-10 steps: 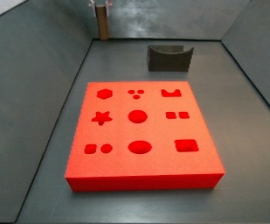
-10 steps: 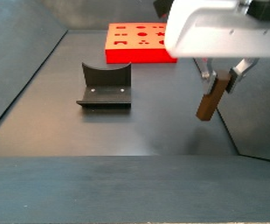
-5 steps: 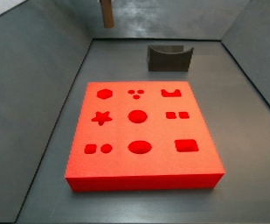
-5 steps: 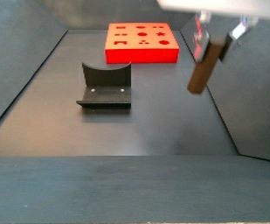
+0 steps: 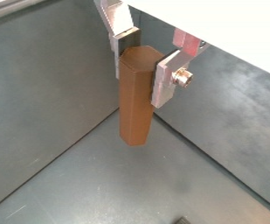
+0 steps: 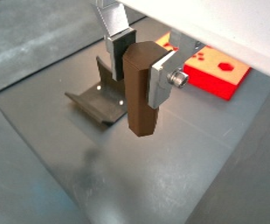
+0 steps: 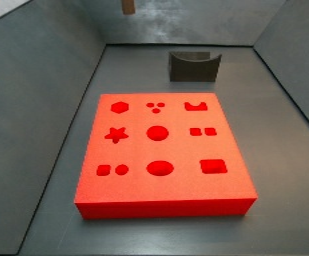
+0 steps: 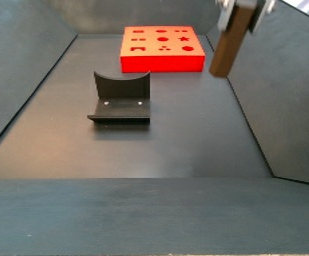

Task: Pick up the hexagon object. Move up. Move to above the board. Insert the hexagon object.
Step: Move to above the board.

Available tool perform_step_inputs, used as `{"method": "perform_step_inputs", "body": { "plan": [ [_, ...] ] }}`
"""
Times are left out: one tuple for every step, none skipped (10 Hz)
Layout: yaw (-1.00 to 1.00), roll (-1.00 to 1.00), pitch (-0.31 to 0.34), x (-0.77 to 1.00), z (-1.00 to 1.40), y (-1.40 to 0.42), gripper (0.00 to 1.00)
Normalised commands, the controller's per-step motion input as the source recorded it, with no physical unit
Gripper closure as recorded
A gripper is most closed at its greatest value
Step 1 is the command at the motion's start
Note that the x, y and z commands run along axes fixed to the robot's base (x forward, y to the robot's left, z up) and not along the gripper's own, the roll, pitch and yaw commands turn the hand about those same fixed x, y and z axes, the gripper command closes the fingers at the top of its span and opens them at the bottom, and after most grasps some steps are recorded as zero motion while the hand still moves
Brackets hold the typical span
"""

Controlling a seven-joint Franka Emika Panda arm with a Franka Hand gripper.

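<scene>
Gripper (image 5: pixel 141 54) clamped on hexagon object (image 5: pixel 136 98), held upright, high above floor; board (image 7: pixel 162 150) lies apart at 12 o'clock of fixture (image 8: pixel 119 100).

Soft, even overhead light throughout; faint shadow on the grey floor (image 6: pixel 102 166), slight blur, no glare.

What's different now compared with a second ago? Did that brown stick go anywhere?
The gripper has carried the hexagon object upward: in both side views the peg climbed toward the top edge, and now only its lower end shows in one. It was shut on the peg throughout; nothing was let go. The board and the fixture stayed where they were.
</scene>
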Motion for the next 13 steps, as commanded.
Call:
{"method": "perform_step_inputs", "body": {
  "plan": [
    [0.02,0.08,0.102,0.05,0.81,-0.06,1.00],
    [0.02,0.09,0.101,0.02,0.63,-0.03,1.00],
    [0.02,0.08,0.098,0.01,0.49,-0.03,1.00],
    [0.02,0.07,0.090,0.01,0.30,-0.02,1.00],
    [-0.02,0.15,0.616,0.20,0.15,-1.00,1.00],
    [-0.01,0.16,0.580,0.21,0.14,-1.00,1.00],
    [0.00,0.15,0.489,0.22,0.14,-1.00,1.00],
    [0.00,0.03,0.325,0.22,0.14,-1.00,1.00],
    [0.01,0.01,0.223,0.23,0.14,-1.00,1.00],
    [0.01,0.00,0.180,0.23,0.14,-1.00,1.00],
    [0.01,-0.01,0.130,0.24,0.14,-1.00,1.00],
    [0.01,0.01,0.118,0.24,0.15,-1.00,1.00],
    [0.01,0.01,0.123,0.25,0.15,-1.00,1.00]
  ]
}}
